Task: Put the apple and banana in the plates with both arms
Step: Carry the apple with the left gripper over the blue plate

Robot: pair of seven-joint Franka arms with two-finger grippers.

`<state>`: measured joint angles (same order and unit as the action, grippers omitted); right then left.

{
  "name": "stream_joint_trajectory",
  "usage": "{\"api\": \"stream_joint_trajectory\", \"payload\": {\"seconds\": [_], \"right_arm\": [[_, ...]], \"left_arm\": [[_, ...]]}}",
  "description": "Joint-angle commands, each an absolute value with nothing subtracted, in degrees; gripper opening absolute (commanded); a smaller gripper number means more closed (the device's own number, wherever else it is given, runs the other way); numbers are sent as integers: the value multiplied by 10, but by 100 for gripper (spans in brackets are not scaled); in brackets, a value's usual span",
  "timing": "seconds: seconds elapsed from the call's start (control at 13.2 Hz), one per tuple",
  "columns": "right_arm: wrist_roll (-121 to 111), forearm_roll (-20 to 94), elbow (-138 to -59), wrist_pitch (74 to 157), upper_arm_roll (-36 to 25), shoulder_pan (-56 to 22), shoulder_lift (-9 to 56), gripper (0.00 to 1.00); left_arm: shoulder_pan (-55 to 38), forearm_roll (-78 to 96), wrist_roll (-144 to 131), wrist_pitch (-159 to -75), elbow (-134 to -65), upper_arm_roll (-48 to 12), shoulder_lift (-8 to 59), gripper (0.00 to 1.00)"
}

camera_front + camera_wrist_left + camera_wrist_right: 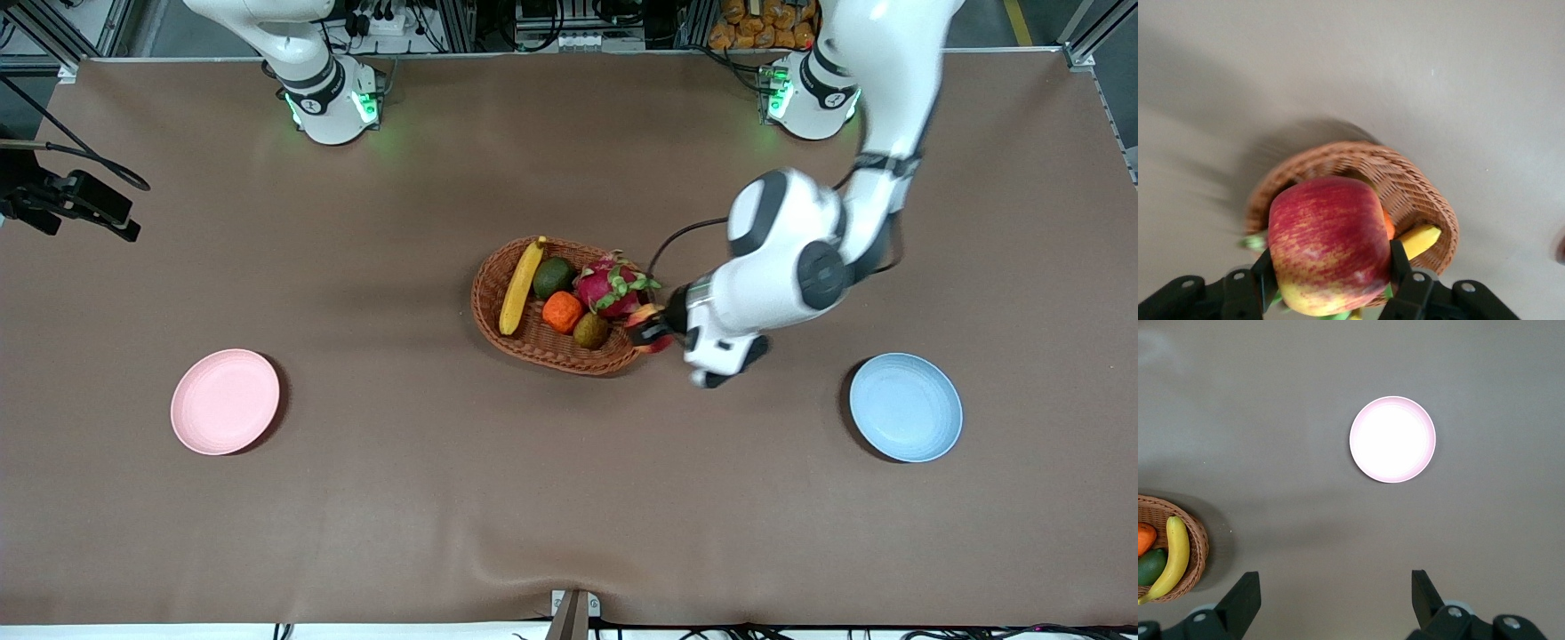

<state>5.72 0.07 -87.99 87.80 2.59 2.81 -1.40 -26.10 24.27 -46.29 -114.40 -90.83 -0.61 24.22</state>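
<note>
Red and yellow apple (1328, 243): you see it clamped between the left gripper's (1331, 280) two black fingers (1265, 270), one finger on each side, at the lower middle of the left wrist view.
Left gripper (652, 331): in the front view you find it up in the air over the edge of the basket at the left arm's end, closed on the apple (647, 313), of which only a little red and yellow shows there.
Woven brown basket (498, 307): it sits at the middle of the table, and you see it under the held apple in the left wrist view (1418, 193).
Banana (521, 286): you find it lying in the basket along the side toward the right arm's end, its dark tip toward the robots' bases; the right wrist view shows it too (1173, 557).
Other fruit in the basket: a dark green fruit (553, 277), an orange mandarin (562, 312), a brownish-green fruit (590, 331) and a pink dragon fruit (609, 286).
Right gripper (1331, 600): you see its fingers (1241, 597) spread wide with nothing between them, over bare table between the basket (1195, 543) and the pink plate (1392, 439); this arm waits.
Pink plate (225, 401): it lies toward the right arm's end of the table, nearer to the front camera than the basket, with nothing on it.
Blue plate (905, 406): it lies toward the left arm's end, likewise nearer to the front camera than the basket, with nothing on it.
</note>
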Motion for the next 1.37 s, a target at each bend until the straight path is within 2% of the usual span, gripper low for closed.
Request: {"api": "stream_joint_trajectory", "payload": {"seconds": [0.0,0.38,0.76,1.29], "right_arm": [[61,0,-867,873,29,33,-8,100],[62,1,-867,873,29,33,-8,100],[62,1,-867,873,29,32,-8,100],[67,10,-867,873,30,27,-2,100]], "left_arm": [[-221,162,-437,-1088,-908,-3,203,0],[-137,150,-283,-1022,-907,-1,185,0],[-75,93,-172,-1004,-911,-3,183,0],[-34,68,-90,-1002,-914,-2,188,0]]}}
